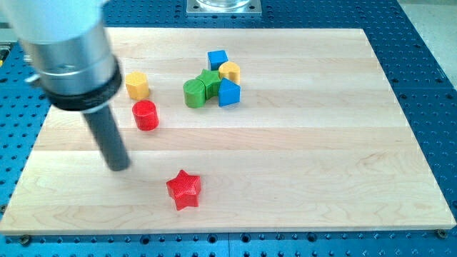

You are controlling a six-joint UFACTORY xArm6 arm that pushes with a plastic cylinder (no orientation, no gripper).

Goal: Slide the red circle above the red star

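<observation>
Jaws are none on this arm; my tip [120, 168] rests on the board [321, 178], holding nothing, left of and below the red circle [146, 115], with the red star [185, 189] toward the view's bottom, left of centre.

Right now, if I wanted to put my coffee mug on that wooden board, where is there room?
The view's right half of the wooden board is bare, right of the blue block. The bottom right, beyond the red star, is free too. The top centre is crowded with blue, green and yellow blocks. My tip stands left of the red circle.
</observation>
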